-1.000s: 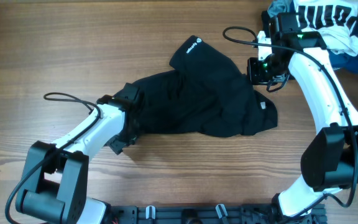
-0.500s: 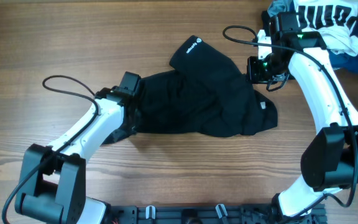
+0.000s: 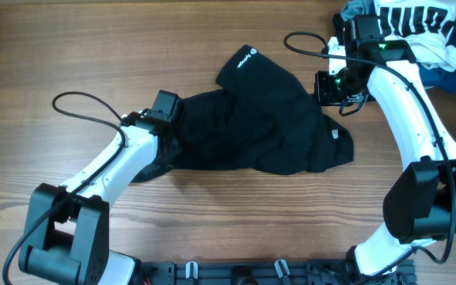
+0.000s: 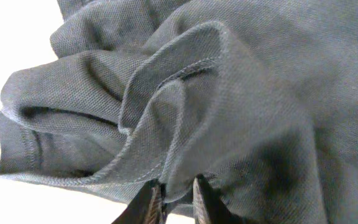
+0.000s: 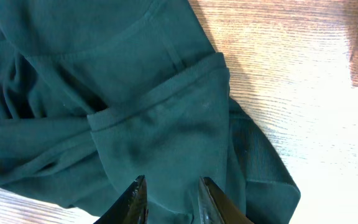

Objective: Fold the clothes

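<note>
1. Wooden surface (image 3: pixel 212 47) carries everything, and a pile of other garments (image 3: pixel 426 32) sits at its 1 o'clock corner.
2. Near the middle lie the clothes (image 3: pixel 267 127), one black garment, rumpled and bunched with no neat fold showing. I judge the folding barely begun, with flattening and every fold left.
3. The left hand (image 4: pixel 174 200), at the garment's 8 o'clock edge, is still closing on a hem fold.
4. The right hand (image 5: pixel 169 199), at its 2 o'clock edge, hangs released, fingers apart over cloth.
5. A white logo (image 3: pixel 246 57) shows at 11 o'clock.
</note>
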Controlling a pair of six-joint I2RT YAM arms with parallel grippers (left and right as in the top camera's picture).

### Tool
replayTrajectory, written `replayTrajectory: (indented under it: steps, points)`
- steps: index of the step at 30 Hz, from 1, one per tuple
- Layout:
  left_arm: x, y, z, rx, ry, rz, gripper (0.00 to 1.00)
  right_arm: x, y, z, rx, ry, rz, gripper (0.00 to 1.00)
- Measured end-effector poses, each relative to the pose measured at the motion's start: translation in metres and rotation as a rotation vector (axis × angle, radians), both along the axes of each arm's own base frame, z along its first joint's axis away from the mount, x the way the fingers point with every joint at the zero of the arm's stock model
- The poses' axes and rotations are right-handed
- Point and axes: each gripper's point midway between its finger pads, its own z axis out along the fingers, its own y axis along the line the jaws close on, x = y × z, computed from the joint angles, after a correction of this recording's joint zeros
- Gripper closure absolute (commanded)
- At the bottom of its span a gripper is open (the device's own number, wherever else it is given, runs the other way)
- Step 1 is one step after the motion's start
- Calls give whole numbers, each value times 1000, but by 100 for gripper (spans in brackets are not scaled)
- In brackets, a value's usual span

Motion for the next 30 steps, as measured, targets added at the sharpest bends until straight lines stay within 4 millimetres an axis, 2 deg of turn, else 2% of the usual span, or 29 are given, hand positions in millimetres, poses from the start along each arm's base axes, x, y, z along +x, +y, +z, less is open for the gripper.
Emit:
replayTrajectory:
  steps: [3, 5, 6, 10, 11, 12, 16, 18, 19, 21, 22, 24, 25, 27, 28, 30]
  points:
    - [-4, 2, -12, -1, -8, 2, 84, 0, 0, 0, 0, 0, 0, 72]
    - [-6, 3, -19, -2, -16, 2, 63, 0, 0, 0, 0, 0, 0, 72]
    - [-4, 3, -19, 0, -29, 4, 63, 0, 0, 0, 0, 0, 0, 72]
    - [0, 6, -18, 18, -48, 6, 78, 0, 0, 0, 0, 0, 0, 71]
    - [0, 7, -18, 25, -51, 7, 84, 0, 0, 0, 0, 0, 0, 71]
    - [1, 8, -18, 33, -54, 7, 96, 0, 0, 0, 0, 0, 0, 71]
    - [5, 11, -16, 49, -73, 10, 96, 1, 0, 0, 0, -3, 0, 71]
    - [0, 14, -13, 70, -45, 1, 96, 1, 0, 0, 0, -4, 0, 73]
    - [-1, 16, -3, 86, -28, -14, 96, 1, 0, 0, 0, -4, 3, 75]
    - [14, 12, 34, 81, -81, -39, 96, 0, 0, 0, -1, 1, 4, 78]
    - [27, 9, 59, 66, -148, -45, 96, -1, 0, 0, -1, 2, 3, 81]
    - [46, 3, 126, 24, -332, -65, 96, -2, 0, 0, 2, 6, 4, 88]
    - [47, 3, 144, 15, -381, -72, 96, -2, 2, 0, 13, 8, 10, 89]
    - [43, 7, 171, 8, -457, -82, 96, -3, 8, 1, 45, 12, 17, 89]
    - [41, 11, 178, 8, -475, -80, 96, -5, 10, 1, 55, 20, 19, 88]
    - [34, 30, 188, 21, -493, -39, 96, -12, 12, 1, 71, 47, 22, 78]
